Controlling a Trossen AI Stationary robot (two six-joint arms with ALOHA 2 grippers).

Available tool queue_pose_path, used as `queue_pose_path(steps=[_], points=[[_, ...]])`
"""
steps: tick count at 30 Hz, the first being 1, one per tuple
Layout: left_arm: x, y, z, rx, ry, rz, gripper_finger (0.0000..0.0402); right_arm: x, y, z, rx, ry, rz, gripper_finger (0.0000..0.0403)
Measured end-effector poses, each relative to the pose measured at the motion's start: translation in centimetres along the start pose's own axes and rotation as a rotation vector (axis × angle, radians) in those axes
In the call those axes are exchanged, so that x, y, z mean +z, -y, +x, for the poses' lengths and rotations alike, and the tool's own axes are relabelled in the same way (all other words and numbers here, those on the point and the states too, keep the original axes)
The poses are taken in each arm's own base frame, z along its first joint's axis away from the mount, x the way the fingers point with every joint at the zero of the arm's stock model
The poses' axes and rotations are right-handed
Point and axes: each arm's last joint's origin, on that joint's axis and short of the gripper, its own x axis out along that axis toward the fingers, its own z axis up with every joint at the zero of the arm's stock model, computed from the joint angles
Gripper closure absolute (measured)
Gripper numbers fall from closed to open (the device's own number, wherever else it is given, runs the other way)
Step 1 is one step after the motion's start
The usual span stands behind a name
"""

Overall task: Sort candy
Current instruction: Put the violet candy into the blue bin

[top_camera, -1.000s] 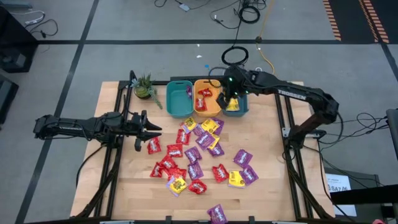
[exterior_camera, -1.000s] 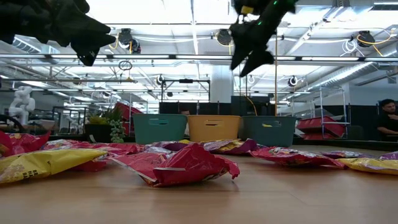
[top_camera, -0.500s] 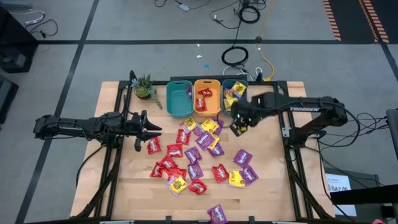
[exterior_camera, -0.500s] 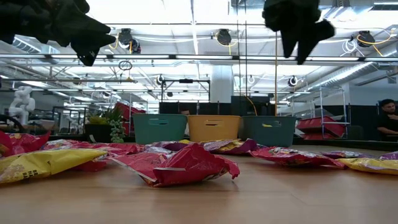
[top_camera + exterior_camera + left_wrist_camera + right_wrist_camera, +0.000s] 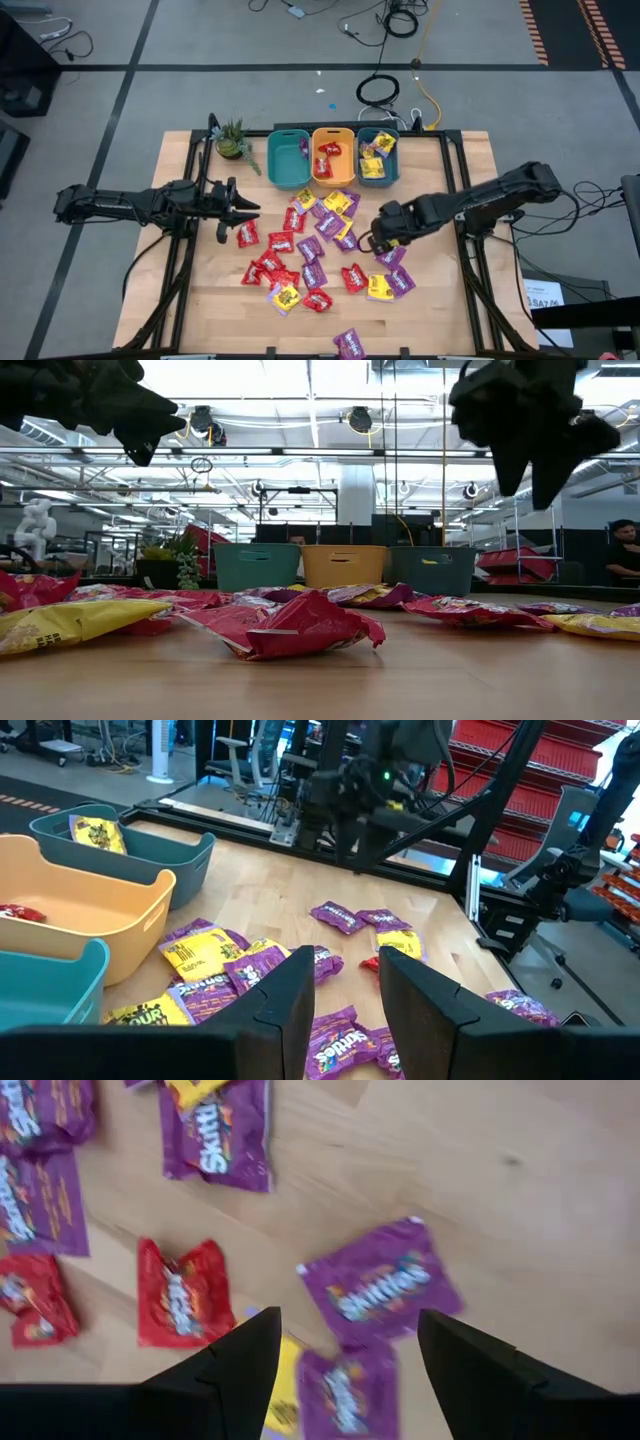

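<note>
Hovering over the scattered candy (image 5: pixel 320 245), both grippers carry nothing.

Your left gripper (image 5: pixel 232 208) waits partly open at the pile's left edge; bins (image 5: pixel 334 156) already hold a few packets. Your right gripper (image 5: pixel 378 240), fingers spread and empty, hangs above a purple packet (image 5: pixel 380 1293). Packets overlap nearby, so you could pinch two colours together.

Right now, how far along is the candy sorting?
Barely started. Done: a few packets lie in the bins, purple in the left teal bin, red in the orange bin, yellow in the right teal bin. In hand: nothing; the right gripper hangs open and empty over a purple packet, and the left gripper waits open. Left: the scattered candy on the table.
</note>
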Motion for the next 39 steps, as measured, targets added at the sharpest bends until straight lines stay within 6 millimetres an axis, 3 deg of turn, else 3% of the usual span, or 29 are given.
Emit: queue_pose_path(steps=[7,12,25,30,36,39], points=[[0.0,0.0,0.0,0.000,-0.001,0.000,0.0278,-1.0,1.7,3.9,0.009,-0.031,0.116,0.0181],[0.0,0.0,0.0,0.000,0.000,0.000,0.0278,-2.0,2.6,5.6,0.012,-0.037,0.210,0.0186],[0.0,0.0,0.0,0.000,0.000,0.000,0.0278,-2.8,2.2,10.7,-0.149,-0.046,0.232,0.0198],[0.0,0.0,0.0,0.000,0.001,0.000,0.0278,-2.8,2.3,10.4,-0.138,-0.044,0.182,0.0272],[0.0,0.0,0.0,0.000,0.000,0.000,0.0278,-2.2,3.3,8.0,-0.115,-0.006,0.148,0.0385],[0.0,0.0,0.0,0.000,0.000,0.000,0.0278,-1.2,3.4,6.2,-0.030,0.058,0.152,0.0399]])
